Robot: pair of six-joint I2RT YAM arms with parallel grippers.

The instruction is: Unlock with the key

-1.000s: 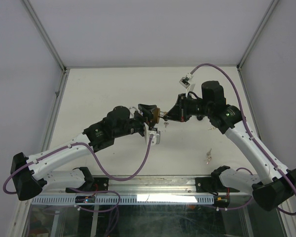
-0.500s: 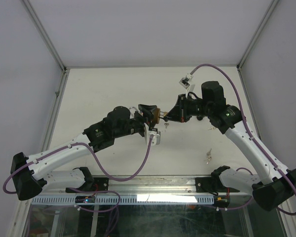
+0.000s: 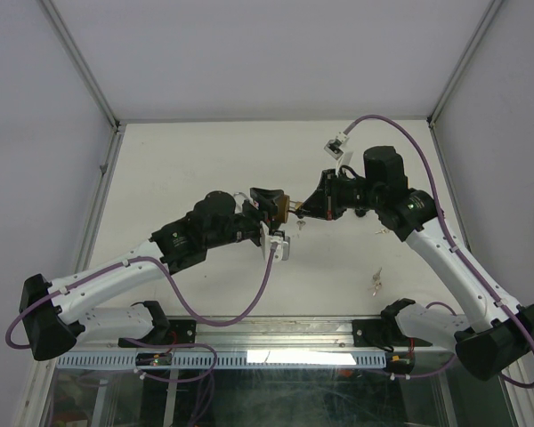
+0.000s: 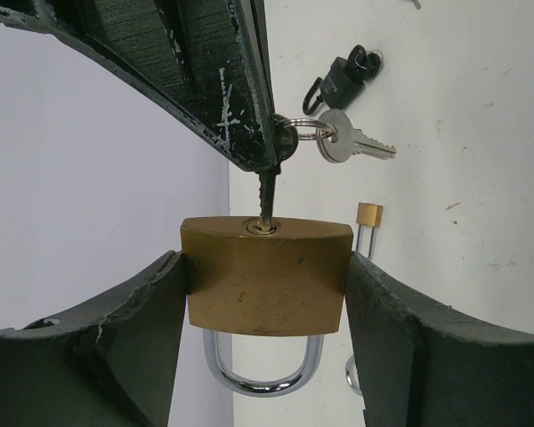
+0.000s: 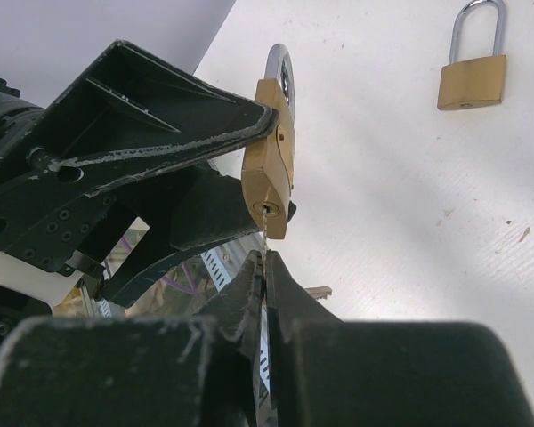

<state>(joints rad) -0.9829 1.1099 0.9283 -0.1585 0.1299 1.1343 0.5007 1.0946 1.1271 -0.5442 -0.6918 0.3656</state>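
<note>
Meeting mid-air — left jaws clamp padlock (image 4: 265, 276), right jaws pinch key (image 4: 265, 190).

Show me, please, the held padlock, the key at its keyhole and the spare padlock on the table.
Held padlock (image 4: 267, 280): left wrist view, brass body.
Key (image 4: 265, 200): left wrist view, blade above the keyhole.
Spare padlock (image 5: 472, 82): right wrist view, brass body.

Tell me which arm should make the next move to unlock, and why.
Right. The right gripper is shut on the key, whose blade tip is at the keyhole of the padlock, so it must push the key in, then twist. The left gripper is occupied clamping the padlock body steady.
</note>
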